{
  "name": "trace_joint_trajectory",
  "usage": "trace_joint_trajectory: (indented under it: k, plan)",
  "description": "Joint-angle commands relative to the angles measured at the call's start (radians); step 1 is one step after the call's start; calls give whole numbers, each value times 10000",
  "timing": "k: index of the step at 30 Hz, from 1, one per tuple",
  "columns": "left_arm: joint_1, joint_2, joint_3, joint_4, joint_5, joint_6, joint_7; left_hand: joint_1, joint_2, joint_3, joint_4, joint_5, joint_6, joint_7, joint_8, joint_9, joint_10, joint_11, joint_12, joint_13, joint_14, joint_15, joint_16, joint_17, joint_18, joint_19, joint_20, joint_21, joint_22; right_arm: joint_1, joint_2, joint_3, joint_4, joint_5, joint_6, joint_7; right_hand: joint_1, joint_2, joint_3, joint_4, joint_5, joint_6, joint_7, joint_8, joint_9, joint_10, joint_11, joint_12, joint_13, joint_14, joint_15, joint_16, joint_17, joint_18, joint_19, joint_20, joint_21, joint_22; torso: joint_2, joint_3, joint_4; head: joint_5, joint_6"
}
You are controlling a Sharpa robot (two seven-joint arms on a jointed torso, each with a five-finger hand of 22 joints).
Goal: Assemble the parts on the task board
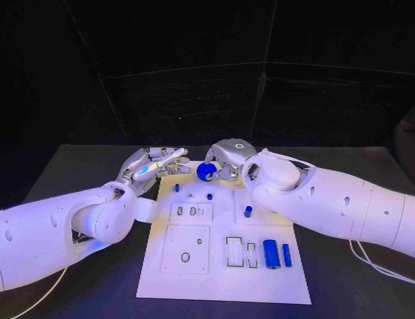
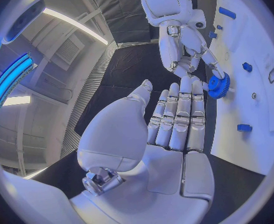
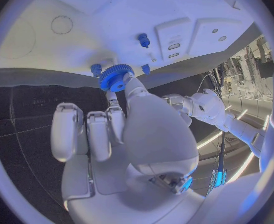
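Observation:
The white task board [image 1: 222, 282] lies in the middle of the black table. At its far edge my right hand [image 1: 232, 158] pinches a blue gear [image 1: 207, 172] between thumb and finger, just above the board. The right wrist view shows the gear [image 3: 116, 77] at the fingertips [image 3: 127, 84], beside a small blue peg [image 3: 143, 40]. My left hand [image 1: 155, 165] hovers by the board's far left corner with straight fingers and nothing in it. In the left wrist view its fingertips [image 2: 186, 82] reach close to the gear [image 2: 219, 86] and the right hand [image 2: 187, 45].
Small blue pegs [image 1: 176, 188] [image 1: 209, 197] [image 1: 248, 211] stand on the board's far half. Two blue cylinders [image 1: 270, 254] [image 1: 287, 255] lie beside empty slots [image 1: 234, 251] near the front right. Raised white plates [image 1: 186, 249] occupy the left side. Cables [image 1: 380, 266] trail on the table.

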Motion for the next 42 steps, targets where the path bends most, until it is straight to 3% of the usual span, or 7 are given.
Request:
trace_joint_trajectory:
  k: [1, 20, 25, 30, 34, 39, 42]
  plan:
    - [16, 17, 8, 14, -8, 119, 30, 9, 58, -10, -46, 12, 29, 37, -55, -15, -18, 21, -41, -15, -14, -22, -39, 9, 74, 47, 30, -66, -17, -6, 166, 1, -165, -186, 272, -122, -135, -4, 57, 18, -47, -7, 16, 10, 0, -26, -2, -43, 515, 846, -54, 48, 1521, -121, 45, 5, 35, 15, -5, 9, -22, 18, -12]
    - [19, 26, 9, -2, -8, 126, 18, 9, 58, -10, -46, 12, 29, 37, -55, -15, -18, 21, -41, -15, -14, -22, -39, 9, 74, 47, 30, -66, -17, -108, 570, -10, -708, -205, 843, -299, -567, -328, 7, 105, -526, -438, 135, -286, -58, -390, 114, -511, 82, 847, 43, 52, 1548, -133, 48, 83, 60, 73, -4, 12, -27, 25, -49]
    - [20, 28, 9, -9, -8, 132, 11, 9, 58, -10, -46, 12, 29, 37, -55, -15, -18, 21, -41, -15, -14, -22, -39, 9, 74, 47, 30, -66, -17, -110, 572, -11, -749, -182, 906, -322, -1412, -694, -273, 546, -1108, -690, 212, -442, -40, -498, 203, -651, -34, 862, 126, 80, 1628, -141, 56, 170, 90, 133, -7, 11, -29, 26, -48]
    - [20, 29, 9, -18, -8, 136, 4, 9, 58, -10, -46, 12, 29, 37, -55, -15, -18, 21, -41, -15, -14, -22, -39, 9, 74, 47, 30, -66, -17, -111, 584, -12, -767, -77, 933, -294, -2057, -1023, -724, 1297, -935, -1097, 367, -713, -39, -582, 352, -730, -86, 872, 254, 101, 1688, -146, 50, 288, 112, 167, -5, 15, -29, 25, -42]
    - [20, 28, 9, -23, -8, 135, -1, 9, 58, -10, -46, 12, 29, 37, -55, -15, -18, 21, -41, -15, -14, -22, -39, 9, 74, 47, 30, -66, -17, -112, 597, -12, -776, 7, 1031, -252, -2422, -778, -1044, 1370, -613, -1081, 390, -738, -14, -580, 377, -709, -52, 875, 286, 108, 1711, -146, 50, 332, 126, 189, -2, 14, -27, 17, -36]
    - [21, 26, 9, -25, -8, 134, -17, 19, 60, 24, -83, 10, 30, 40, -65, -16, -16, 23, -55, -23, -15, -22, -52, 27, 73, 55, 29, -79, -30, -112, 583, -13, -801, 222, 1200, -162, -3492, -6, -1486, 1376, -680, -910, 326, -701, 6, -507, 330, -609, 64, 880, 256, 119, 1744, -147, 49, 320, 148, 219, -4, 6, -18, -18, -26]
    - [22, 27, 9, -32, -8, 135, -22, 19, 60, 24, -83, 10, 30, 40, -65, -16, -16, 23, -55, -23, -15, -22, -52, 27, 73, 55, 29, -79, -30, -112, 556, -13, -803, 284, 1112, -206, -3578, 98, -1560, 1371, -737, -937, 321, -730, -4, -482, 322, -579, 98, 885, 249, 126, 1763, -147, 45, 314, 148, 216, -4, 11, -26, 6, -11]
